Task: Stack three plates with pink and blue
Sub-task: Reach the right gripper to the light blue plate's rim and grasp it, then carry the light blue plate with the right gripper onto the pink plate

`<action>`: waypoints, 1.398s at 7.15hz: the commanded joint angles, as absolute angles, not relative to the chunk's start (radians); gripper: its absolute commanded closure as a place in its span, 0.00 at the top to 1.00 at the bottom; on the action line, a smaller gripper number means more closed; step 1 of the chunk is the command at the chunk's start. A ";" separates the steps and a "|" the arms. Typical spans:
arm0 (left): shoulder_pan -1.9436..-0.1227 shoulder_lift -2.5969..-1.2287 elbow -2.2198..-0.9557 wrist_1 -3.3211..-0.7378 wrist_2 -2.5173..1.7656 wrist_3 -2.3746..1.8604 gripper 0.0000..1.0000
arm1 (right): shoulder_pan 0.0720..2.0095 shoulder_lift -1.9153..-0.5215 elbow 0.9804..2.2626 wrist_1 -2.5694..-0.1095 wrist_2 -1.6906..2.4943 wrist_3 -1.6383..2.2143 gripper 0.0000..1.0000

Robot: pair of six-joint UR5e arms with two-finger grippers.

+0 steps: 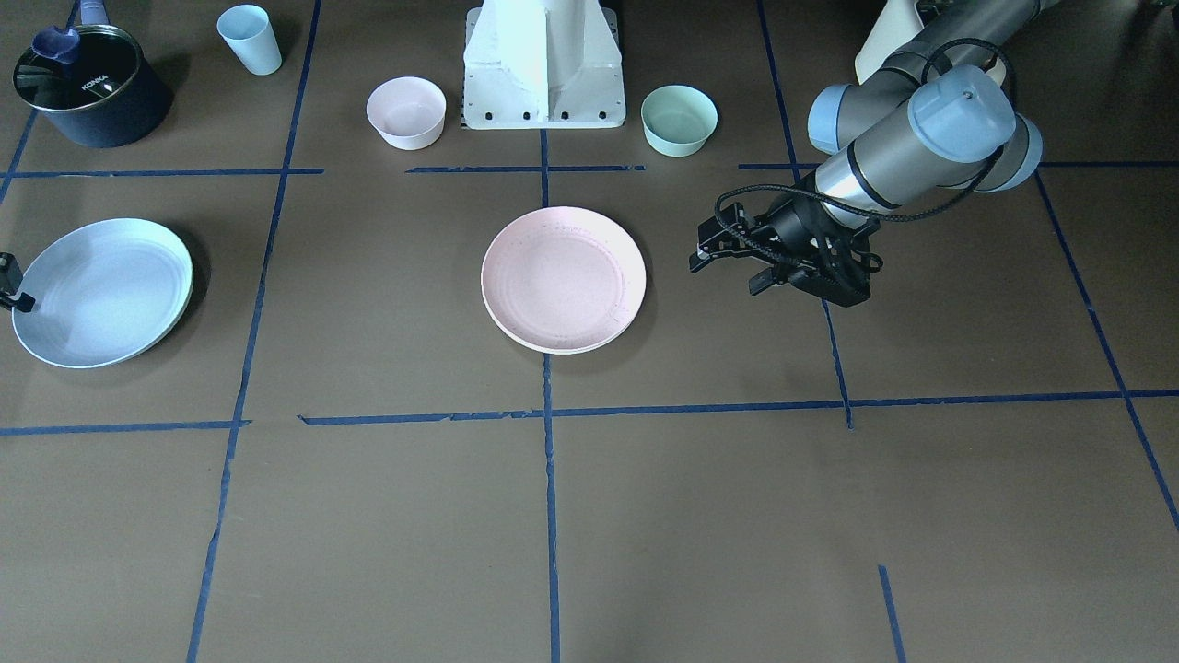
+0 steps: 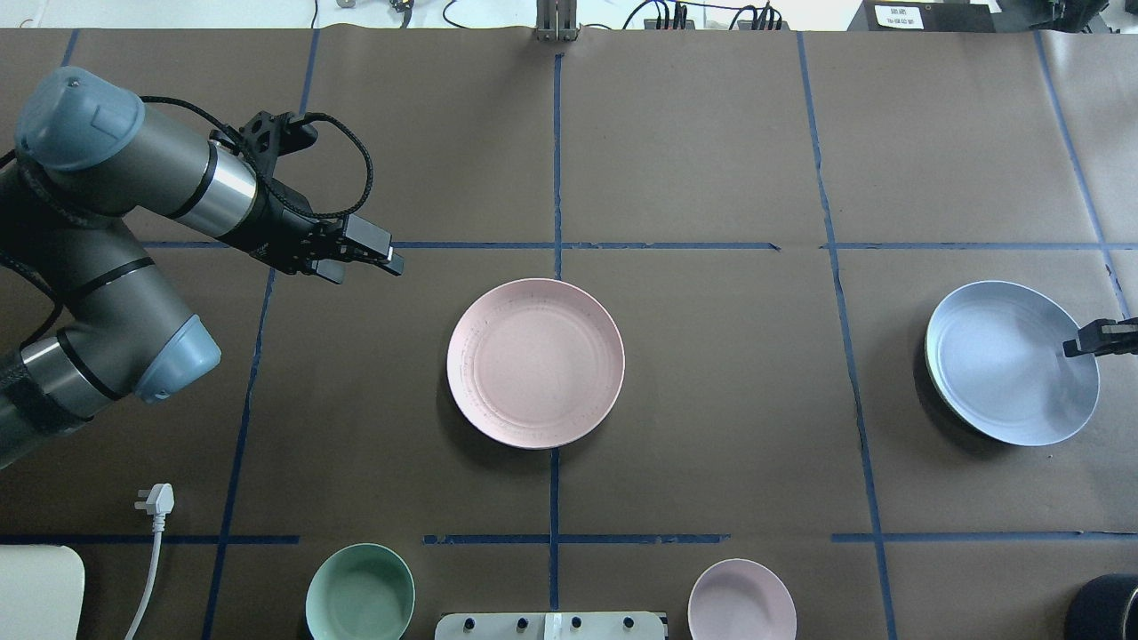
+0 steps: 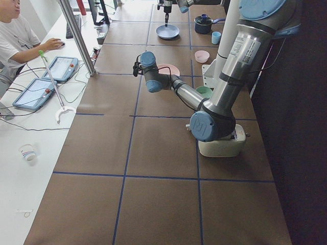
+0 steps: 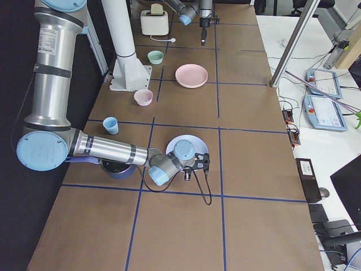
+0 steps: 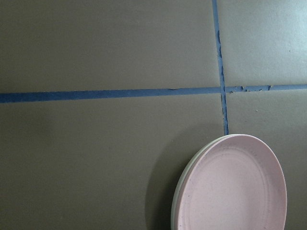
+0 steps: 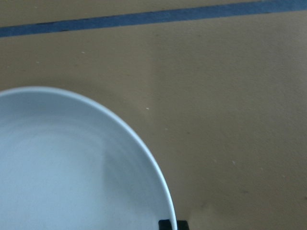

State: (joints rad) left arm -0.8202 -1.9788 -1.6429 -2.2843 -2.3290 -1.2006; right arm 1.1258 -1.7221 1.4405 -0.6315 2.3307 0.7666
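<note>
The pale pink plate (image 1: 563,278) lies flat at the table's middle, on top of the cream plate (image 5: 177,203), of which only a thin rim shows. My left gripper (image 1: 728,269) hovers open and empty beside them, on my left. The light blue plate (image 2: 1012,362) is at my far right, tilted with one side raised off the table. My right gripper (image 2: 1086,343) is shut on its outer rim; both fingertips show, one on each side of the rim, in the right wrist view.
A small pink bowl (image 1: 406,110) and a mint-green bowl (image 1: 679,118) stand either side of the robot base (image 1: 543,64). A blue cup (image 1: 250,39) and a dark pot (image 1: 92,87) stand at my near right. A white plug (image 2: 156,498) lies near my left.
</note>
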 commanded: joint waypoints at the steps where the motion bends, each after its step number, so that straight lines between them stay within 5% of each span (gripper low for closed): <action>1: -0.822 -1.979 -1.663 -2.287 -2.329 -1.229 1.00 | 1.085 -1.659 1.523 -0.618 2.368 0.861 0.00; 7: -0.861 -1.985 -1.683 -2.287 -2.326 -1.269 1.00 | 0.596 -1.165 1.680 -0.813 2.018 1.428 0.00; 10: -0.862 -1.985 -1.683 -2.287 -2.326 -1.272 1.00 | 0.538 -1.134 1.674 -0.879 1.957 1.427 0.00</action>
